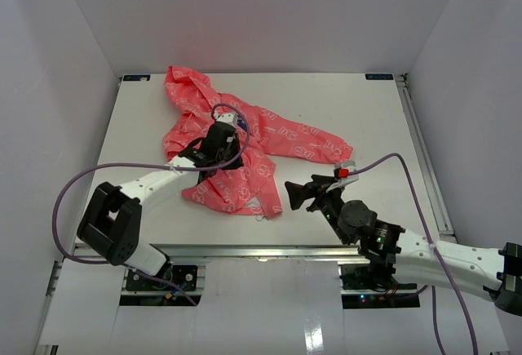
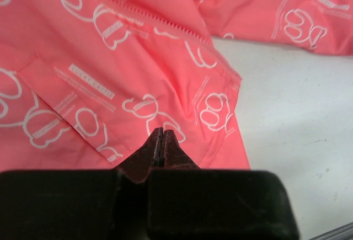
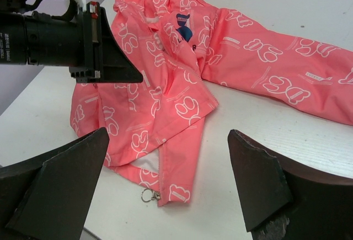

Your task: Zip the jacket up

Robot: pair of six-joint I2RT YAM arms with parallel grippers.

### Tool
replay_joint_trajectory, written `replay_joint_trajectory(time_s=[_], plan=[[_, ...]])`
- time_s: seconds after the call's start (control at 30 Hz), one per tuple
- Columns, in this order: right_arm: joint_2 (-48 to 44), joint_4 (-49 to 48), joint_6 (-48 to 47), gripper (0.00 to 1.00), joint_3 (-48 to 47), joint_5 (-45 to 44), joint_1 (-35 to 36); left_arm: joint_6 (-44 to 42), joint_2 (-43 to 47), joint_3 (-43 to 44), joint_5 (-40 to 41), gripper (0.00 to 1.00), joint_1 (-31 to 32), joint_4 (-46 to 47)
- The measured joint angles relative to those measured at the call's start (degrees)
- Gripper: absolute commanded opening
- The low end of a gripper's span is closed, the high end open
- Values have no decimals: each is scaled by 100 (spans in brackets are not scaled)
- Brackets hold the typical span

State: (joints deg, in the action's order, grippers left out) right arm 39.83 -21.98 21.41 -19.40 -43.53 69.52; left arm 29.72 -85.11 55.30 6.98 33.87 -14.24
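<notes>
Jacket [image 1: 245,155] not yet zipped, laid crumpled on the white table [image 1: 367,110]
Thin, smooth coral fabric with white outline print is seen open at the front, so all zipping is judged left. The tightly closed left gripper [image 2: 163,136] is empty above the jacket; the right gripper [image 1: 292,195] is seen wide open, empty, near the small metal ring [image 3: 146,196].

Coral-pink jacket [image 1: 241,184] — white outline print, dark-blue chest logo [image 3: 185,26]; white table [image 1: 359,110]
</notes>
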Motion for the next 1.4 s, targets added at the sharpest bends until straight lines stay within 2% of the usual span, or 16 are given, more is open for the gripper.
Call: replay_joint_trajectory(time_s=[0.07, 0.1, 0.27, 0.4, 0.53, 0.57, 0.63, 0.67, 0.87, 0.93, 1.0, 1.03, 1.07, 1.1, 1.13, 1.4], plan=[[0, 1, 1, 95, 0, 1, 0, 17, 71, -123, -9, 55, 0, -40], [0, 0, 2, 95, 0, 2, 0, 26, 96, -142, -20, 61, 0, -56], [0, 2, 3, 95, 0, 29, -2, 112, -26, -48, -169, 61, 0, 17], [0, 2, 3, 95, 0, 39, -1, 184, -677, 380, -191, 62, 0, 45], [0, 3, 5, 95, 0, 40, 0, 234, -1237, 626, -175, 52, 0, 52], [-3, 4, 7, 95, 0, 45, 0, 245, -1325, 647, -168, 42, 0, 50], [-22, 6, 10, 95, 0, 64, -2, 252, -1462, 662, -164, 12, 0, 42], [-39, 6, 12, 95, 0, 71, -1, 257, -1505, 671, -163, 1, 0, 35], [-223, 9, 31, 95, 0, 90, -2, 275, -1552, 744, -145, 0, 0, 11], [-255, 8, 40, 96, 0, 90, -1, 281, -1483, 728, -104, 4, 0, -12], [-266, 6, 49, 95, 0, 95, -2, 285, -1365, 705, -63, 18, 1, -52], [-260, 6, 50, 95, 0, 103, -2, 279, -1277, 693, -40, 20, 2, -77], [-243, 6, 51, 95, 0, 112, -1, 267, -1171, 677, -24, 17, 3, -99], [-222, 6, 52, 95, 0, 122, 0, 253, -1057, 660, -10, 5, 4, -119], [-198, 10, 52, 95, 0, 128, 0, 233, -941, 639, 1, 0, 4, -122], [-118, 69, 65, 95, 0, 107, -1, 134, -465, 292, 19, 0, 4, 7]])
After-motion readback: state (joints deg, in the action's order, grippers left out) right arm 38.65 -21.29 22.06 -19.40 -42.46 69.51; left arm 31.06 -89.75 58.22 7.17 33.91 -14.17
